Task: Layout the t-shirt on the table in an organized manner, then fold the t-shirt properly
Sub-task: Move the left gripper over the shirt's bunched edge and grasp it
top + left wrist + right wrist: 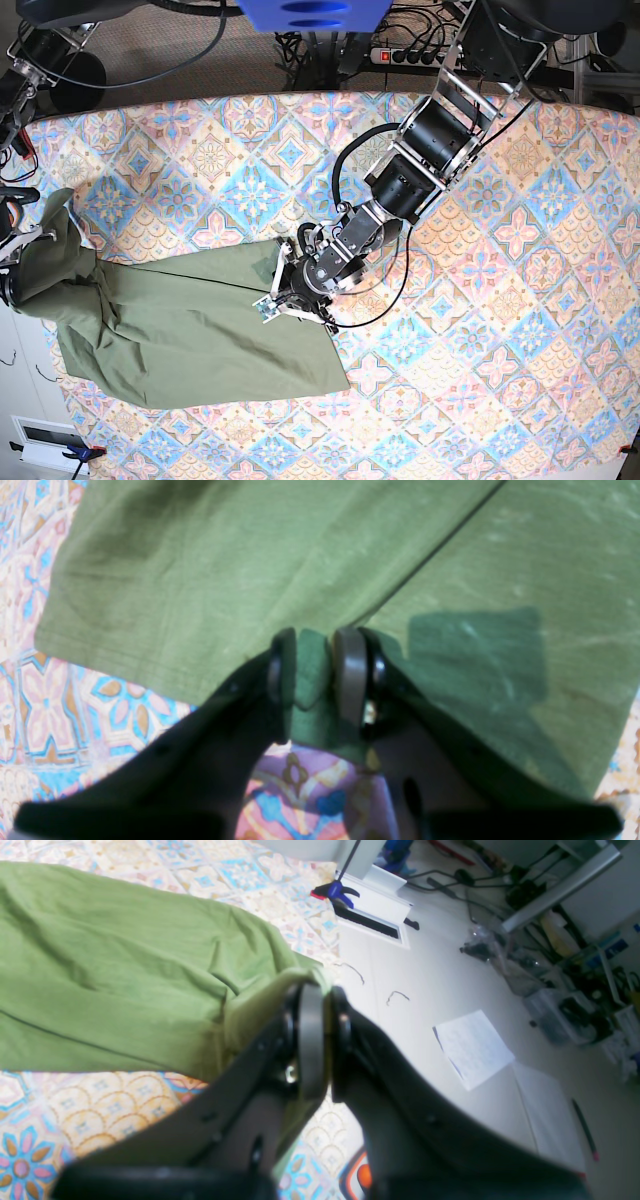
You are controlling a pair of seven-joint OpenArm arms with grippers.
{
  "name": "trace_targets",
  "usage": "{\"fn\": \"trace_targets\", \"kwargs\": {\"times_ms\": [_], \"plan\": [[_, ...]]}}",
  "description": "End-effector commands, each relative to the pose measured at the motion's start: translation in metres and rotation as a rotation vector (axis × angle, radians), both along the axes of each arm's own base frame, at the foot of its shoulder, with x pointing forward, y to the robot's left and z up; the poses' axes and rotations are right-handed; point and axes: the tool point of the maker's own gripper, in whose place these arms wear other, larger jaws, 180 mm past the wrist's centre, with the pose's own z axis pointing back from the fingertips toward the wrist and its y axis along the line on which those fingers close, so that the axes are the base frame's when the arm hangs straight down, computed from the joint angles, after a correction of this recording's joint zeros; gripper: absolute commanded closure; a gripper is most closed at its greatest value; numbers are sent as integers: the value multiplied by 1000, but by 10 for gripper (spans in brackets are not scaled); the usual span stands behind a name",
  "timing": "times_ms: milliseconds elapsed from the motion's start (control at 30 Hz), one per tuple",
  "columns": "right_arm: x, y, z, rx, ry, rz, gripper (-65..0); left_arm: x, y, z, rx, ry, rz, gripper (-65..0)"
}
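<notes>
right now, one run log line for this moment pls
left gripper: closing on t-shirt edge | right gripper: shut on t-shirt | t-shirt: partly on table, folded over

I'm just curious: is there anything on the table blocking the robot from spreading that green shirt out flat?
Nothing visible does. The right tool already pinches the t-shirt, the left is still closing on it, and the table beside it shows only bare pattern.

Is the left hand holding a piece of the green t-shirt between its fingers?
Not yet, the left hand is still closing around a fold of the t-shirt.
</notes>
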Motion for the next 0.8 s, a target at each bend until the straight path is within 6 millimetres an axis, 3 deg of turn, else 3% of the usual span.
{"fn": "trace_targets", "kwargs": {"times_ms": [0,133,267,567,767], "plan": [[2,0,22,-27,-60,12,-2,10,2,9,18,-20,9,-106],[-1,-7,26,-29,-73,-9,-2,17,-11,39,-31,-92,-16,-6],[-1,-7,26,-29,-70,-8,-2,31,7,67,-46,-182,-8,0],[-2,-3,19,-2,-70,-11,-2,41,74,97,28,-275,48,0],[-10,10,7,10,-50,3,-2,50,145,139,36,-378,157,0]]}}
